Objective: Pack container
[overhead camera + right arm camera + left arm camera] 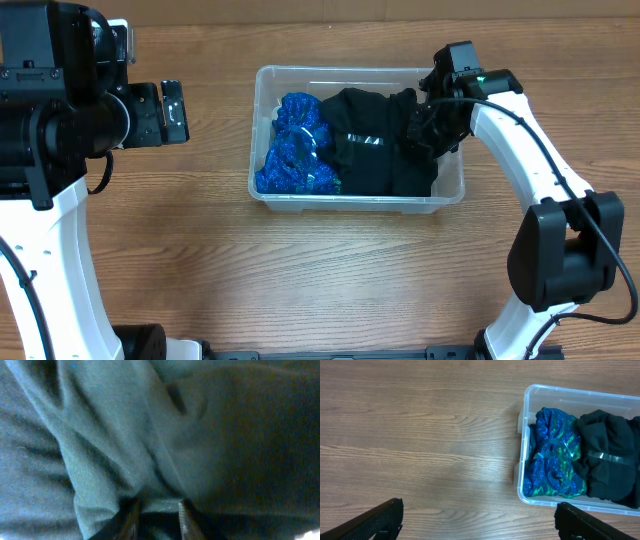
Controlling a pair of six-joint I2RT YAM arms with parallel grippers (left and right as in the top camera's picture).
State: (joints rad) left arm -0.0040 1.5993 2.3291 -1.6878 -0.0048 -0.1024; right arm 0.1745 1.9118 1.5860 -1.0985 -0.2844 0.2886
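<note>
The clear plastic container (350, 203) stands at the table's middle. It holds a shiny blue garment (295, 150) on its left and a black garment (365, 150) on its right. My right gripper (425, 130) is down inside the container's right end, buried in the black garment. In the right wrist view the fingers (157, 515) pinch a fold of the dark cloth (125, 435). My left gripper (175, 112) is open and empty, above the table left of the container. The left wrist view shows its fingers (479, 520) wide apart, with the container (522, 460) and both garments (555, 455) (610, 465) at right.
Bare wooden tabletop (200, 250) surrounds the container. The white right arm (540, 150) reaches in from the right side. The label on the container's bottom is hidden under the clothes.
</note>
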